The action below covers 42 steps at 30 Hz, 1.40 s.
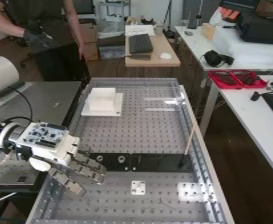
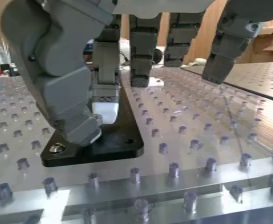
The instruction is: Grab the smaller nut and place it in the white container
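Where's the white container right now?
In the high view, the white container stands towards the far left corner of the perforated bench, beyond the black plate and the hand.

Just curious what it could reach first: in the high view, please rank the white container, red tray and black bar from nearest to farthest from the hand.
1. Black bar, beside the hand.
2. White container, at the bench's far left.
3. Red tray, on the right-hand white table.
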{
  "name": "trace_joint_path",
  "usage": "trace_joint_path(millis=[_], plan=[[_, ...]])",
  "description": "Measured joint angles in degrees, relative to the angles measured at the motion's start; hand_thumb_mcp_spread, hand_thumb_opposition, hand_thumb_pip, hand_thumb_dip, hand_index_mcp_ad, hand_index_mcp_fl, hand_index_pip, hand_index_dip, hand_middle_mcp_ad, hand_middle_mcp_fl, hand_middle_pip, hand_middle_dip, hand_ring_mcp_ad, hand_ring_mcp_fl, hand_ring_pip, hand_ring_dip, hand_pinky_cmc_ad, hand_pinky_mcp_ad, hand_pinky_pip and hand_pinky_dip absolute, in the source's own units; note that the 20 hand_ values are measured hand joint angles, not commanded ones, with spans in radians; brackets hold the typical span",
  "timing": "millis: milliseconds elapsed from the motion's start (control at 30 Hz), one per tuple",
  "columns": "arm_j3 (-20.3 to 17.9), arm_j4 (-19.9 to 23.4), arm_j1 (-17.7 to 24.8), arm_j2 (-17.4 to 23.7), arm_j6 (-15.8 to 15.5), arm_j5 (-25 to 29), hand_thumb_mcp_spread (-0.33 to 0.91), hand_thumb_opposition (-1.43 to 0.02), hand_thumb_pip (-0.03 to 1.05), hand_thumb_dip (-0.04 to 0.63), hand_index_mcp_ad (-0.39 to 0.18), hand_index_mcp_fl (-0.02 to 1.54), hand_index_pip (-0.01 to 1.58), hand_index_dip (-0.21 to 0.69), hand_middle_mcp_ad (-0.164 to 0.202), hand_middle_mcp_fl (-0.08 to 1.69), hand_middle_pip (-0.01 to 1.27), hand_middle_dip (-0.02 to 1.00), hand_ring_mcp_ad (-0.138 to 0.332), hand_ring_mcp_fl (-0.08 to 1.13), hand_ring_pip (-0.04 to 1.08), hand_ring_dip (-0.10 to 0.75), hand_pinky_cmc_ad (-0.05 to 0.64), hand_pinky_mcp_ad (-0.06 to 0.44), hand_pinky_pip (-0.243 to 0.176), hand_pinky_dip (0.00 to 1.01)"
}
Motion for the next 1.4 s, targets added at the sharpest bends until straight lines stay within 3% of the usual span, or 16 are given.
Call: trace_joint_path(millis=[833, 1133, 1400], plan=[[1.3, -2.2, 0.3, 1.9, -1.3, -1.6, 0.47, -0.9, 0.6, 0.269, -0.147, 0.28, 1.53, 0.229, 0.002, 0.31, 0.12, 0.24, 0.082, 0.07, 0.11, 0.12, 0.351, 0.297, 0.037, 0.35], [2.5, -8.0, 1.8, 6.6, -2.3, -2.0, 0.47, -0.9, 0.6, 0.269, -0.147, 0.28, 1.53, 0.229, 0.002, 0.33, 0.12, 0.24, 0.082, 0.08, 0.11, 0.12, 0.351, 0.297, 0.037, 0.35], [4.7, -18.4, 7.4, 12.8, -4.3, -0.5, 0.47, -0.9, 0.6, 0.269, -0.147, 0.29, 1.53, 0.229, -0.003, 0.34, 0.12, 0.24, 0.08, 0.08, 0.11, 0.12, 0.354, 0.297, 0.051, 0.35]])
